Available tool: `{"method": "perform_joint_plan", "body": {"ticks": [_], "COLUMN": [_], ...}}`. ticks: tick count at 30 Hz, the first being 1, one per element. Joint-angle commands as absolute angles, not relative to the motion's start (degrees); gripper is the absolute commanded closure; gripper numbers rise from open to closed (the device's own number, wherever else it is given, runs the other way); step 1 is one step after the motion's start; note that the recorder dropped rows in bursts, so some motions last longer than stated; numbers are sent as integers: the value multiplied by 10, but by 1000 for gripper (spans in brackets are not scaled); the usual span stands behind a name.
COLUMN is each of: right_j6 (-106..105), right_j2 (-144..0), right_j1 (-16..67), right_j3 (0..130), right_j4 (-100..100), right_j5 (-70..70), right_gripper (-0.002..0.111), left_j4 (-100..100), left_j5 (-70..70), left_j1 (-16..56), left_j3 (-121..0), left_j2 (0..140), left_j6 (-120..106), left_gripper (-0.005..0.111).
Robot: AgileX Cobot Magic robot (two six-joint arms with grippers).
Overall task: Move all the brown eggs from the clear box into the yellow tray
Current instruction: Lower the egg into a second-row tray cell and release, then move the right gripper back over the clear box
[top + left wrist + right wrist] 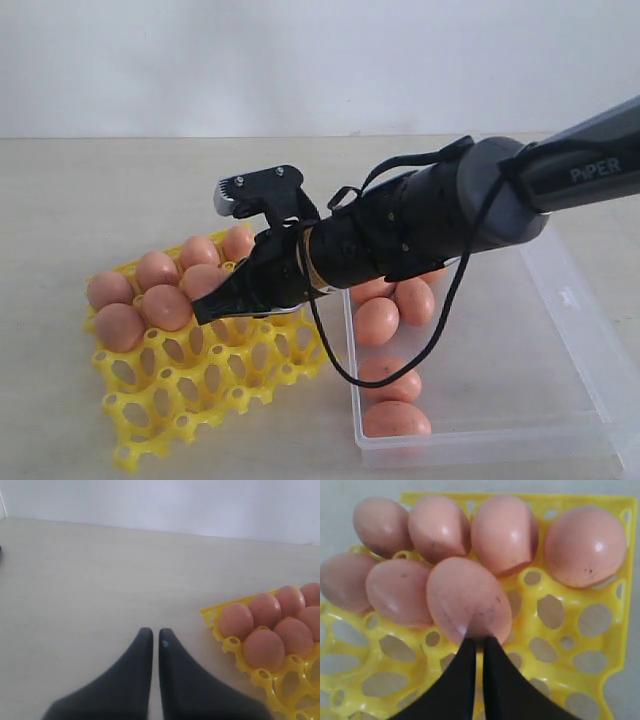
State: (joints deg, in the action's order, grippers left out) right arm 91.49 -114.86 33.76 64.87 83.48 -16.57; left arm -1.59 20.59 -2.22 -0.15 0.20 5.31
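Brown eggs [166, 307] form two groups in the exterior view. Seven sit in the far cells of the yellow tray [232, 398], packed side by side so the nearer cells are open for the next ones. At least four lie loose in the clear box [480, 447] to its right, with others perhaps hidden behind my right arm [450, 210]. Both containers rest close together on the table [100, 190], which keeps each carry short. My right fingers [232, 297] reach across from the box side and hang low over the tray at the edge of the filled cells, pressed together with nothing between them. I judge the egg beneath them to be seated, so the next move is to lift clear and go to the box. In the left wrist view, my left fingers [139, 665] are together and empty above bare table. They are parked well away from the tray, where they do not obstruct the working arm. In the right wrist view, the closed tips of my right fingers [462, 680] point at the near end of one egg [467, 605], which lies in its cup against its neighbours. Whether the tips touch the shell I cannot tell. Empty cells surround the tips, and a careless lift could nudge this egg.
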Motion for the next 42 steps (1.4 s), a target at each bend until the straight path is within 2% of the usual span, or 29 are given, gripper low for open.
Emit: {"method": "perform_joint_plan", "body": {"ticks": [1,17,20,27,29,33,38,42], "right_j6": [915,951,1029,1012,978,953,777,490], "right_j2": [-1160,-1152,-1123,-1010,-976,-910,-824,-807], "right_j1": [338,338,338,336,336,336,352,365], "right_j3": [647,647,647,633,633,633,618,608], "right_j4": [839,888,999,999,999,999,999,768], "right_j5": [-175,-216,-231,-303,-268,-76,141,402], "right_gripper": [108,108,108,108,108,108,108,108], "left_j4": [-15,-15,-15,-15,-15,-15,-15,-15], "left_j5": [204,204,204,204,204,204,204,204], "left_j1": [-24,-24,-24,-24,-24,-24,-24,-24], "left_j3": [0,0,0,0,0,0,0,0], "left_j2": [0,0,0,0,0,0,0,0], "left_j6": [50,50,50,50,50,50,50,50], "left_gripper": [103,103,103,103,103,103,103,103]}}
